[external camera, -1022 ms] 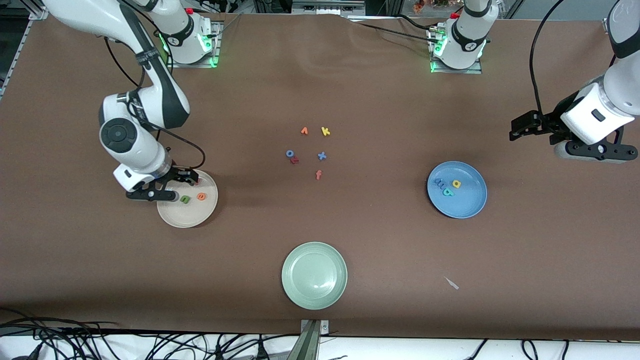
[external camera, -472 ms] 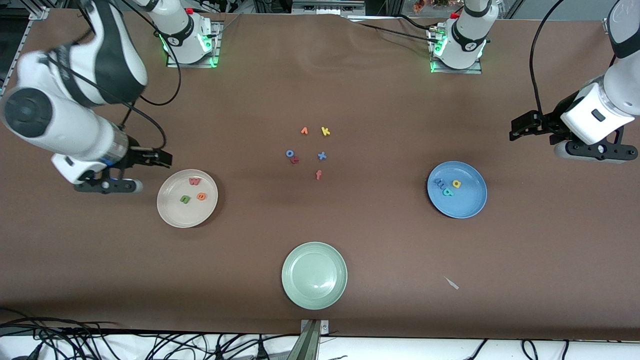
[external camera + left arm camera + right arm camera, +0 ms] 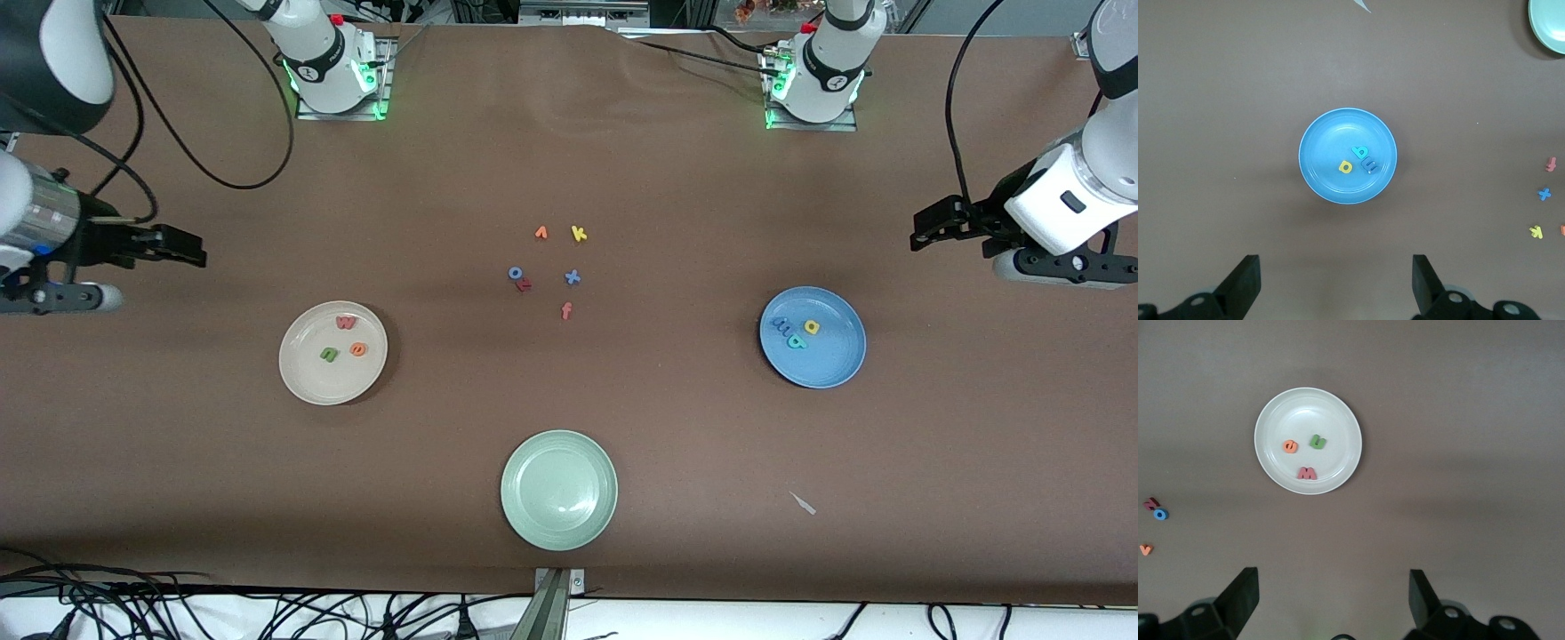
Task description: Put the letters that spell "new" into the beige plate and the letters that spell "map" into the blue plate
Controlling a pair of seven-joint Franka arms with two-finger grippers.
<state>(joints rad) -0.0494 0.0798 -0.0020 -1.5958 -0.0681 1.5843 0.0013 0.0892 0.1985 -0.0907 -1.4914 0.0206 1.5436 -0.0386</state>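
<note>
Beige plate [image 3: 307,378]: holds green n [image 3: 330,354], orange e [image 3: 357,348] and red w [image 3: 346,323]; all three lie loose inside the rim.
Blue plate [image 3: 831,373]: holds light blue m [image 3: 782,325], teal a [image 3: 796,340] and yellow p [image 3: 811,327], close together.
Right gripper [image 3: 182,248]: a second ago low over the beige plate; now withdrawn over bare bench at its own end, fingers wide, nothing held.
Left gripper [image 3: 925,229]: waits over the bench toward its own end, fingers wide, empty.
Leftover letters: orange v [image 3: 540,233], yellow k [image 3: 579,234], blue x [image 3: 573,277], red f [image 3: 566,310] remain mid-bench; pale green plate [image 3: 524,520] unused.
Finding: both words appear sorted; task judged complete.
</note>
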